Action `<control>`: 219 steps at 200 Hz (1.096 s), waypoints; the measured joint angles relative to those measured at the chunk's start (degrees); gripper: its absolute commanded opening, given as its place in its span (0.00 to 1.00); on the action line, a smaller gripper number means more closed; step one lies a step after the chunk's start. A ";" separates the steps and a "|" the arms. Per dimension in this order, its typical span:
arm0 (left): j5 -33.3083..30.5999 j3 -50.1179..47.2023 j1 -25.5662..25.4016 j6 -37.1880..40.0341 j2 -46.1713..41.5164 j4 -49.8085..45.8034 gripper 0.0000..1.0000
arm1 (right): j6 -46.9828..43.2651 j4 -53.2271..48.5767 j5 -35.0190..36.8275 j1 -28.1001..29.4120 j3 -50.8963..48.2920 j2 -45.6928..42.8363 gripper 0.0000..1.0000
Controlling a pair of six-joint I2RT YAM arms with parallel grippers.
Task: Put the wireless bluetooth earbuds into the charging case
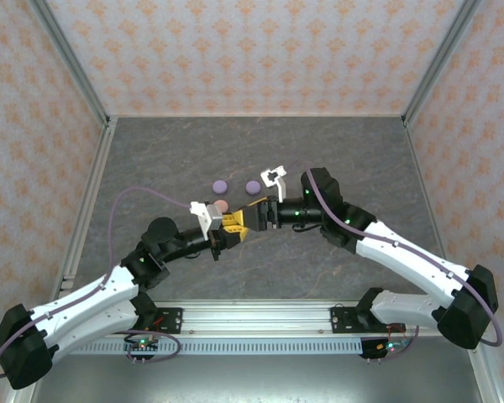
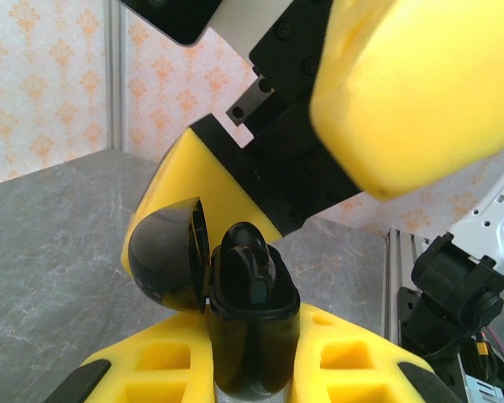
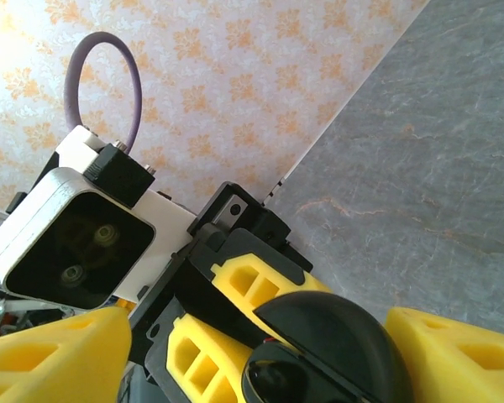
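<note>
Centre frame, left gripper (image 2: 252, 369) clamps the open black charging case (image 2: 252, 323), right gripper (image 3: 256, 353) spread wide around it, and a nudge could snap the lid (image 2: 164, 260) shut!

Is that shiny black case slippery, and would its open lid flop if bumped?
Probably slippery: the black case looks glossy and rounded, though the left pincer is shut on it. The open lid hangs from one hinge, so a bump would likely swing it.

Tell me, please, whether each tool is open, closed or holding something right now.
Left tool: closed on the black charging case, whose lid is open.
Right tool: open, its fingers straddling that case.
</note>
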 measured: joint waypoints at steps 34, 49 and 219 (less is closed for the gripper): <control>0.04 0.48 -0.04 0.02 0.20 -0.02 0.00 | 0.02 0.57 0.31 -0.04 0.02 -0.13 0.73; 0.07 0.63 -0.04 0.02 0.20 0.00 0.00 | -0.39 0.55 0.42 -0.04 0.02 -0.44 0.73; -5.27 7.56 0.63 -0.22 11.87 -9.57 0.00 | -8.37 -21.05 28.33 -1.99 2.14 -8.44 0.81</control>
